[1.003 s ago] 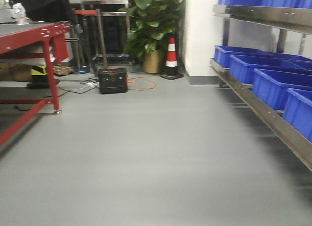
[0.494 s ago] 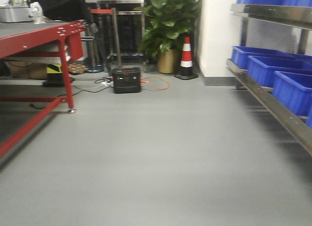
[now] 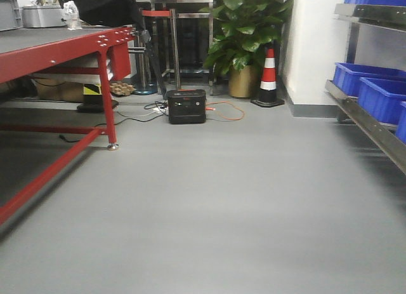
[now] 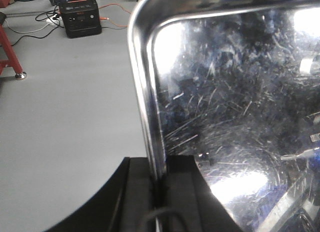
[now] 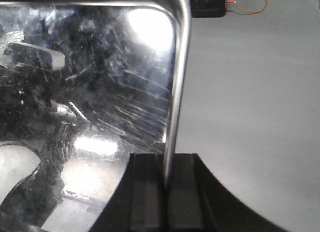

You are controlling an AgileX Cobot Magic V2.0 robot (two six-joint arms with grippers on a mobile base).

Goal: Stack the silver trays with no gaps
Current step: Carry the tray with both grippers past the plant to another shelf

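A silver tray (image 4: 230,91), scratched and mirror-bright, is held between both arms above the grey floor. In the left wrist view it fills the right side, and my left gripper (image 4: 159,177) is shut on its left rim. In the right wrist view the same tray (image 5: 90,81) fills the left side, with my right gripper (image 5: 166,167) shut on its right rim. Neither the tray nor the grippers show in the front view.
A red-framed table (image 3: 57,49) stands at the left with a grey metal container (image 3: 43,16) on its far end. Ahead are a black power unit (image 3: 186,106) with cables, a potted plant (image 3: 244,33) and a striped cone (image 3: 268,78). Blue bins (image 3: 374,91) sit on a steel rack at the right.
The front view has swung left: the table, power unit, plant and cone have all slid right in the frame, more of the table shows, and fewer blue bins remain in view.
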